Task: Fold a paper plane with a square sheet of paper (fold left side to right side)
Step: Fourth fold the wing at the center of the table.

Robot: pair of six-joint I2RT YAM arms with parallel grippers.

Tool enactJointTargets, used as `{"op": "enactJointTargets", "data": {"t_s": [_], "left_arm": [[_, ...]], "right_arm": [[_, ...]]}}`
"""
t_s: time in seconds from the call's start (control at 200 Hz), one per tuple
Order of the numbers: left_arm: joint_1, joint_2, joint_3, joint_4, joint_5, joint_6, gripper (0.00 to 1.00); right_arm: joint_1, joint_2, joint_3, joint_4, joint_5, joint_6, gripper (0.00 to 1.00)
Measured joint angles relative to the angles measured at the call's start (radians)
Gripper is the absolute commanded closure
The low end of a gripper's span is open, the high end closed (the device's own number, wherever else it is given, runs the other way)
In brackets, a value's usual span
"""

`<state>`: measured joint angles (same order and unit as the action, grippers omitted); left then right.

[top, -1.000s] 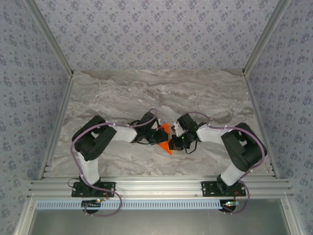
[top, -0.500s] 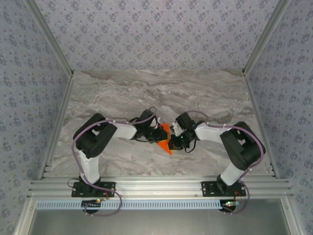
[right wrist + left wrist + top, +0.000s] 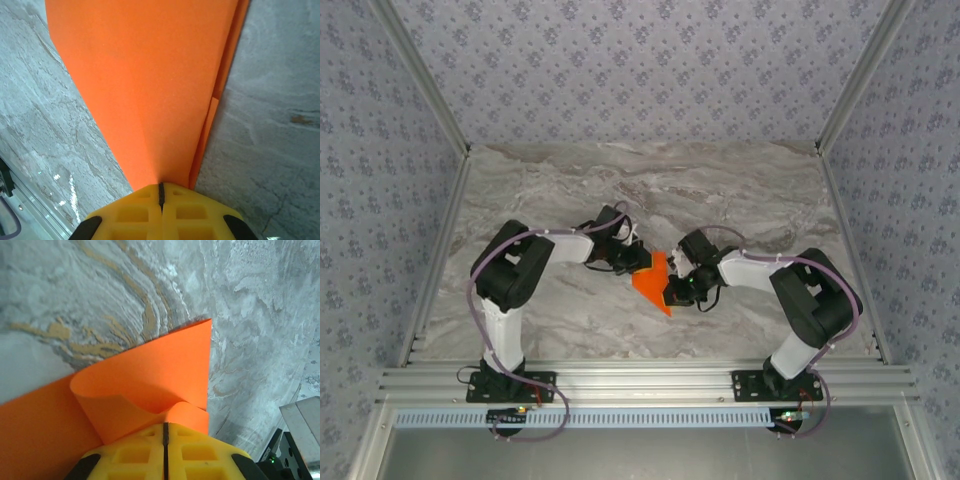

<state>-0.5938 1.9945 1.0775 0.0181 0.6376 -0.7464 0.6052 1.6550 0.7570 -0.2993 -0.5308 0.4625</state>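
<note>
Your left fingers are pressed fully together on the sheet of paper, and your right fingers are likewise closed tight on it from the opposite side. The bright orange sheet sits between the two arms over the middle of the marble bench, and from above it reads as a wedge narrowing toward the near edge. In your left wrist view, the paper curls over in a soft loop and runs into the closed yellow fingers, with one free corner raised above the bench. In your right wrist view, the paper tapers down into the shut fingers, and a second layer's edge shows along its right side.
</note>
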Motion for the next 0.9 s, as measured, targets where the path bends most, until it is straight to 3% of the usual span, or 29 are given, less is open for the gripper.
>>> {"op": "enactJointTargets", "data": {"t_s": [0.325, 0.56, 0.76, 0.899], "left_arm": [[0.121, 0.074, 0.129, -0.084, 0.026, 0.054, 0.92], [0.134, 0.080, 0.153, -0.127, 0.028, 0.090, 0.92], [0.208, -0.110, 0.035, -0.118, -0.103, 0.110, 0.91], [0.150, -0.230, -0.010, -0.088, -0.114, 0.108, 0.90]], "right_arm": [[0.006, -0.006, -0.002, 0.000, 0.016, 0.000, 1.00], [0.006, -0.006, 0.000, 0.000, 0.017, 0.000, 1.00], [0.007, -0.010, 0.007, 0.000, 0.021, 0.000, 1.00], [0.008, -0.011, 0.007, 0.000, 0.024, 0.000, 1.00]]}}
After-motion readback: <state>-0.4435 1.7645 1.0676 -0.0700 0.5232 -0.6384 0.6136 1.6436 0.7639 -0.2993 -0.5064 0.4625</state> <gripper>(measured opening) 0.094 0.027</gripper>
